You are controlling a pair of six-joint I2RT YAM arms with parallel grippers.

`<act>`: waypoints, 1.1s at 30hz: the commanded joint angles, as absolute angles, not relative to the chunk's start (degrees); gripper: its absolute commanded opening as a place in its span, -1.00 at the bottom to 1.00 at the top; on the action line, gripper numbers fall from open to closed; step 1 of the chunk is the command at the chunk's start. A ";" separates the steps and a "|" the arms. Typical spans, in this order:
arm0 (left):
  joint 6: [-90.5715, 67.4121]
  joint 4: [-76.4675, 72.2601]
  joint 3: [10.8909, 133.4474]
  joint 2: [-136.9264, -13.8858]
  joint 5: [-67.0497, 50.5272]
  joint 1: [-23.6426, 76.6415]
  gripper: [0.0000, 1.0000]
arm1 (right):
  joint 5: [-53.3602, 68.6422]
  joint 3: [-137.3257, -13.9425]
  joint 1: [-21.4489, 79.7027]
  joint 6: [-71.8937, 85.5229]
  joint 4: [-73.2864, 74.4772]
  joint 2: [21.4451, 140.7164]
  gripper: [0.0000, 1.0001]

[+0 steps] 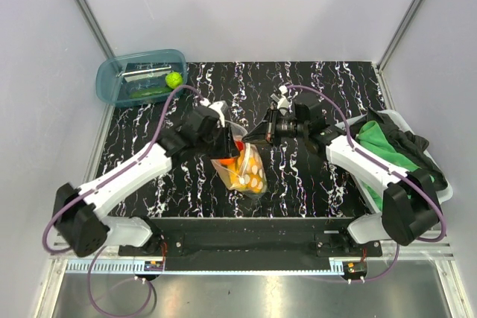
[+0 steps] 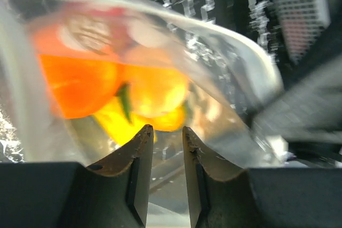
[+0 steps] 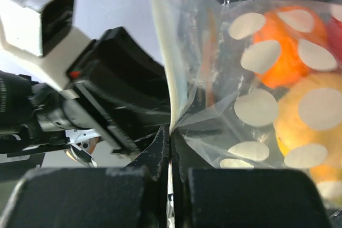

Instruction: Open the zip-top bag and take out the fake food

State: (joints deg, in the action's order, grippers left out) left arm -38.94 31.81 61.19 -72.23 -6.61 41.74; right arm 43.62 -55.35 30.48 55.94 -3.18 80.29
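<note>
zip-top bag (image 1: 242, 165) film looks limp and slick, fake food (image 3: 288, 46) light; right pincer (image 3: 170, 137) pinching its lip, left pincer (image 2: 164, 148) hold unclear, so grip lips by the zip

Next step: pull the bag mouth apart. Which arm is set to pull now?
Right. The right gripper is shut on the zip-top bag, at its zip strip. The left gripper is at the bag too, but its fingers show a gap, so its grip looks unsure.

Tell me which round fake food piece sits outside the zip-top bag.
The lime-green ball lying in the blue tub at the far-left corner; the orange and yellow pieces sit inside the zip-top bag.
</note>
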 commanded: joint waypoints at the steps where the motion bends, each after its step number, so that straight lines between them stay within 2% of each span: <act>1: -37.27 30.59 64.51 -76.54 -5.71 41.66 -0.39 | 43.24 -55.28 30.33 57.05 -5.81 77.96 -1.00; 7: -38.84 26.20 64.51 -81.21 -8.79 42.36 -0.40 | 42.36 -54.85 28.83 54.32 -0.62 76.11 -1.00; 10: -40.16 23.30 63.11 -81.74 -10.90 42.89 -0.25 | 42.71 -53.44 28.13 54.49 -0.26 74.80 -1.00; 14: -41.92 22.41 61.97 -82.09 -11.17 42.98 -0.14 | 45.07 -53.52 28.04 54.58 -0.87 76.19 -1.00; 21: -41.75 27.58 60.82 -76.65 -6.77 42.98 -0.02 | 53.96 -55.28 32.59 65.18 -17.38 83.14 -1.00; 25: -41.75 29.70 59.94 -74.44 -4.57 42.98 0.03 | 55.55 -53.27 33.31 74.34 -32.40 86.04 -1.00; 30: -41.92 30.06 60.20 -76.37 -4.74 42.98 0.17 | 56.69 -48.35 31.38 78.48 -36.82 86.93 -1.00; 33: -41.66 29.97 61.61 -79.26 -5.36 42.98 0.28 | 57.30 -46.76 29.45 76.04 -33.33 85.52 -1.00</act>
